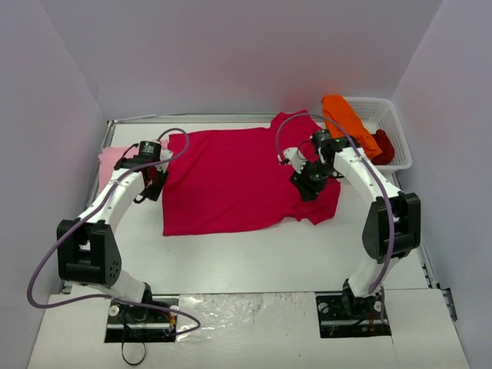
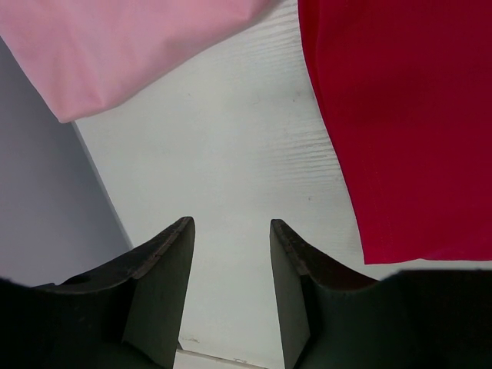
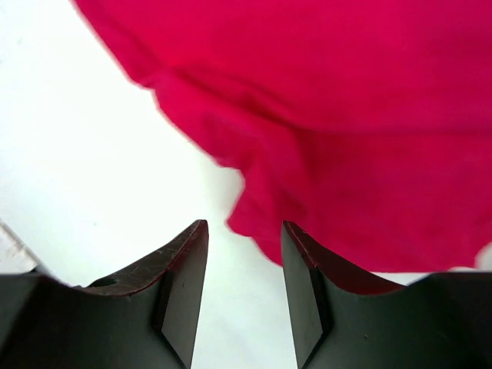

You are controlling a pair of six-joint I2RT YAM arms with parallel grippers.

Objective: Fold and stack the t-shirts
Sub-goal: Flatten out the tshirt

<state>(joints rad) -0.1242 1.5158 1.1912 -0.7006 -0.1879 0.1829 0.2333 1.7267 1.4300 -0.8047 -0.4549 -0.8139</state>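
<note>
orange shirt [image 1: 346,117] — top view only

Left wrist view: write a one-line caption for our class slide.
Open left gripper hovers over the white table, between the pale pink shirt and the crimson shirt.

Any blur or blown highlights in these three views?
Top external: even light, sharp, mild glare on the clear film between the bases. Left wrist: crisp, table grain visible. Right wrist: crimson shirt edges soft, table washed out to white.
</note>
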